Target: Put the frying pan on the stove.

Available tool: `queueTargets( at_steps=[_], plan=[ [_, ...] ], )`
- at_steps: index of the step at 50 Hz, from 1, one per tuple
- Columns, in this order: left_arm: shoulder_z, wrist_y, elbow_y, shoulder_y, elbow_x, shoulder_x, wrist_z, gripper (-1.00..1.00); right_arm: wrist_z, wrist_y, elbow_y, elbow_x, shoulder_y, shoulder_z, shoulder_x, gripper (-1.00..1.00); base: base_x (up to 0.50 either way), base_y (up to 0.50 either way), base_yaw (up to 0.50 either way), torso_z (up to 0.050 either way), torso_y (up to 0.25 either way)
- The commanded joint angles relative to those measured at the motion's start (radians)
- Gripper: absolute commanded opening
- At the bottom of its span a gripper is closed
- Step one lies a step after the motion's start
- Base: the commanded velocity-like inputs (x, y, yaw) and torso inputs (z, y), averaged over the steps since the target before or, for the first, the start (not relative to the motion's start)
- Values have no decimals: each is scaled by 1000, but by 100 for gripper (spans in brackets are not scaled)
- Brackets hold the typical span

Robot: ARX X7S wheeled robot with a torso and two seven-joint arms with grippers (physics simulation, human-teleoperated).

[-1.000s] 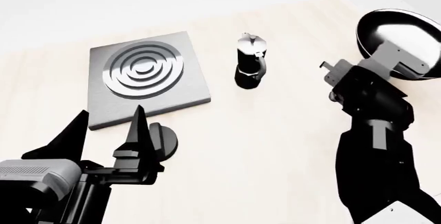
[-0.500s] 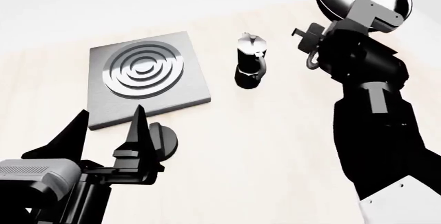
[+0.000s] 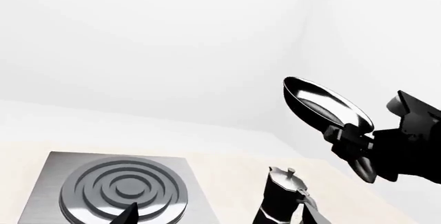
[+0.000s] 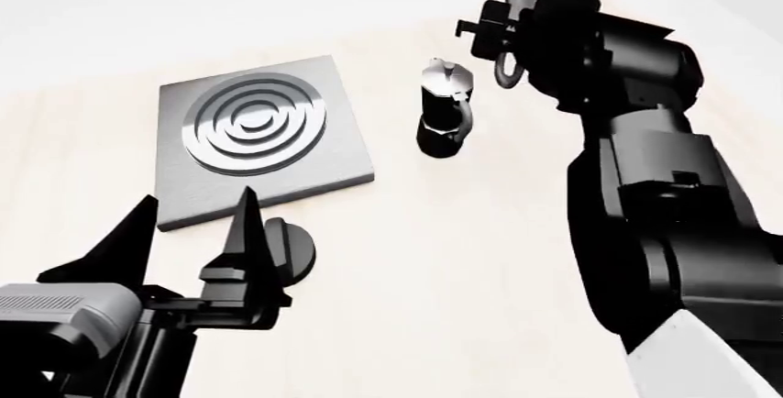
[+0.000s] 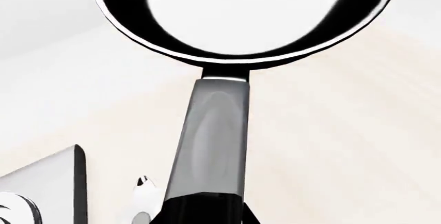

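1. Frying pan (image 3: 327, 108) in the left wrist view sits at the middle right of the frame, lifted well above the table and tilted, its shiny inside showing. The right gripper (image 3: 355, 144) is clamped on its handle, with the black arm running off the right edge. The stove (image 3: 113, 190) lies flat at the lower left, its raised rings bare. A moka pot (image 3: 279, 198) stands at the lower middle, just below the pan and to the right of the stove. A black fingertip (image 3: 127, 214) of the left gripper pokes up at the bottom edge.

2. Head view: only the pan's handle (image 4: 505, 70) and a bit of its black rim show at the upper middle, the handle's loop end hanging below the right gripper (image 4: 520, 8); the pan's bowl is cut off by the top edge. The moka pot (image 4: 445, 114) stands just left of that loop. The stove (image 4: 257, 137) rests at the upper left, well apart from the pan. The left gripper (image 4: 190, 233) is at the lower left with its fingers spread, holding nothing. A round black knob (image 4: 290, 247) lies right behind it on the table (image 4: 465, 251).

3. Right wrist view: the pan (image 5: 245, 15) fills the top of the frame, its grey handle (image 5: 214, 141) running down to the bottom middle, where the black jaws close round it. A corner of the stove (image 5: 48, 188) shows at the lower left.
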Motion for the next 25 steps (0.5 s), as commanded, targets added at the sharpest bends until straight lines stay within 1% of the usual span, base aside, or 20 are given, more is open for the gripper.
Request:
queueTargets(
  at_steps=[1,3,8,13,17,25],
  plan=[
    [-10,7,5,2,-11,-11,-3,100,-21,-34,-19,330,56,-401,-8,-100,0,0,0,0,0],
    [-12,10,4,3,-11,-12,-3,100,-20,-45,-15,420,64,-498,-9,-100,0,0,1,0,0],
    [-20,13,8,5,-18,-20,-8,100,-19,-62,-24,587,72,-678,-9,-100,0,0,0,0,2],
    [-23,15,7,5,-20,-22,-8,100,-33,-83,-30,690,78,-794,-8,-100,0,0,1,0,2],
    [-21,11,10,4,-19,-21,-11,100,-39,-89,-39,729,83,-833,-7,-100,0,0,0,3,0],
    [-21,9,11,4,-18,-20,-13,100,-42,-67,-103,750,65,-876,1,-100,0,0,0,0,1]
  ],
)
